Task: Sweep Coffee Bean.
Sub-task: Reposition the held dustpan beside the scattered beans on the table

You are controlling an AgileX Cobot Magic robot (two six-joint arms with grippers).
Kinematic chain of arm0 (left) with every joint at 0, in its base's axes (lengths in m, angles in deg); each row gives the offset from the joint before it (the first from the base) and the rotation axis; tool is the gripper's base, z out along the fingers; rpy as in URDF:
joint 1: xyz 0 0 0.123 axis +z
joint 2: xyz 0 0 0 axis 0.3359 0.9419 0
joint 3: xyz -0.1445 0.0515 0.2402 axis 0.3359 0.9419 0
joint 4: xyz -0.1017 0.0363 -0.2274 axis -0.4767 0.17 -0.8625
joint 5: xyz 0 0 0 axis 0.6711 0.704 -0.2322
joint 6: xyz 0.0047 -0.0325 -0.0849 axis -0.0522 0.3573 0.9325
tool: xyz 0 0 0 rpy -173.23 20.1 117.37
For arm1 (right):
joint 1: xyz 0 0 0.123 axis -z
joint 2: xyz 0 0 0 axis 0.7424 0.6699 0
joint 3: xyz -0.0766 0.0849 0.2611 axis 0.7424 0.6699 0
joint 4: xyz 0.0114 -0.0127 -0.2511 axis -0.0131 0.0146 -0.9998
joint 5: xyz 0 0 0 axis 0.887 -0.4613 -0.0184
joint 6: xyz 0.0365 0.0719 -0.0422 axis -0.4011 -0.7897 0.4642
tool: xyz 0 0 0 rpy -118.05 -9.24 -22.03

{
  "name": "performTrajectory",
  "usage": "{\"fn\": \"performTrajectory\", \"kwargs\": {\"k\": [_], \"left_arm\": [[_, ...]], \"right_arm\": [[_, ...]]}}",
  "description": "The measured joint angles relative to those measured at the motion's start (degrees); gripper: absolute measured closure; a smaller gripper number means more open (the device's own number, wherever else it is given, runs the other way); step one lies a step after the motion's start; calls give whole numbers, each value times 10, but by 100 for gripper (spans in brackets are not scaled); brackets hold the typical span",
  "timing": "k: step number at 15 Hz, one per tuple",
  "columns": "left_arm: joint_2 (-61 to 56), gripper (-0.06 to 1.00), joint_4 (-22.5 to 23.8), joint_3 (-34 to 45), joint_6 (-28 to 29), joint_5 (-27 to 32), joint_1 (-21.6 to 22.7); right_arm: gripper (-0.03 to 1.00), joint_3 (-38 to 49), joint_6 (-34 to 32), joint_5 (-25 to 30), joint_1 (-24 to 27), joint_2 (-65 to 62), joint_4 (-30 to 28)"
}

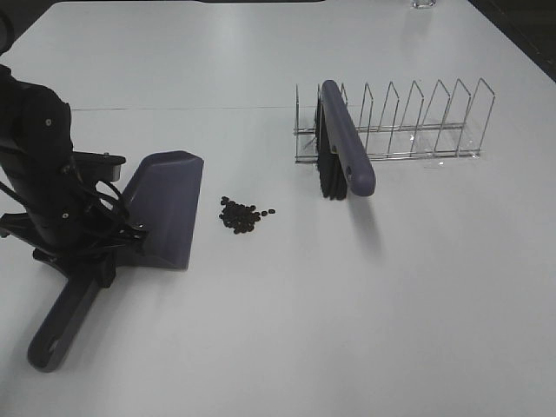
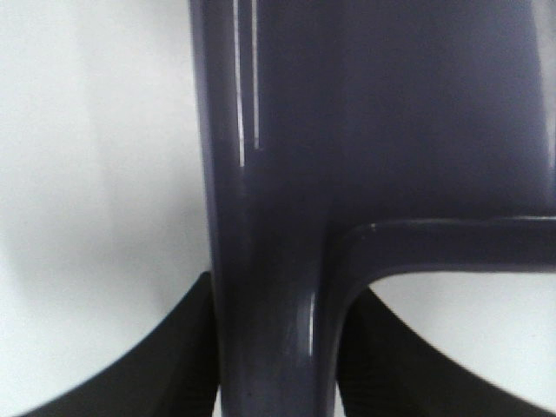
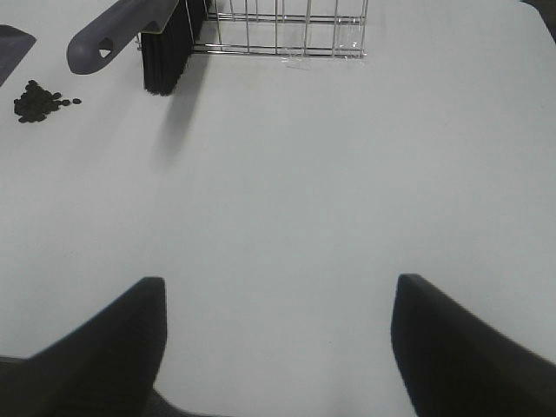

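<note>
1. The left end effector (image 2: 274, 365) grips the dustpan (image 1: 163, 204) by its handle, steadying its lip on the tabletop (image 1: 347, 304).
2. The coffee bean (image 1: 244, 215) pile lies just beside that lip, ready to be caught.
3. Farther from the dustpan, the brush (image 1: 345, 149) waits in its rack (image 1: 434, 130); the right end effector (image 3: 278, 347) gapes empty.

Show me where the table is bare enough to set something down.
Bare: the wide table stretch on the near side of rack and brush, right of the coffee beans; also the far strip beyond dustpan and rack. Crowded: around the beans, between dustpan and brush.
</note>
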Motion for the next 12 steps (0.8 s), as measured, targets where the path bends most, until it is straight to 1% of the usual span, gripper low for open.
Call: {"fn": "performTrajectory", "kwargs": {"k": [1, 5, 12], "left_arm": [[0, 60, 0, 0, 0, 3, 0], [0, 60, 1, -1, 0, 50, 0], [0, 60, 10, -1, 11, 22, 0]], "right_arm": [[34, 0, 0, 0, 0, 0, 0], [34, 0, 0, 0, 0, 0, 0], [34, 0, 0, 0, 0, 0, -4]]}}
